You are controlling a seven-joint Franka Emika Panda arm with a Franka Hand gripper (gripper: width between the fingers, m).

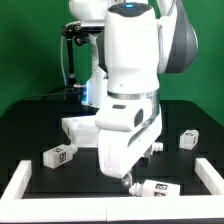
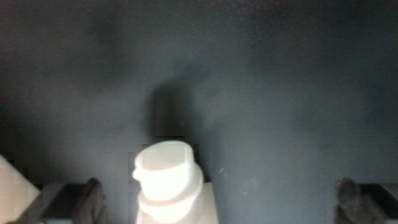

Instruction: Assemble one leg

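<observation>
Nearest item: white leg (image 2: 164, 178), rounded end toward my wrist camera, over the black table (image 2: 267, 90).
Gripper (image 2: 217, 205): mine, spread wide; leg between the dark fingers (image 2: 71, 200), nearer one, not clamped.
Front of table, exterior view: tagged white piece (image 1: 155, 188) lying just beside my gripper.
Exterior view's left: first block (image 1: 58, 155), tagged.
Exterior view's right: second block (image 1: 188, 138), tagged.

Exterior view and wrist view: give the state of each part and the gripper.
gripper: open wide.
leg under the gripper: on the table, not gripped.
leg at the exterior view's left: lying loose.
leg at the exterior view's right: lying loose.
large white part: flat on the table, partly hidden by the arm.
</observation>
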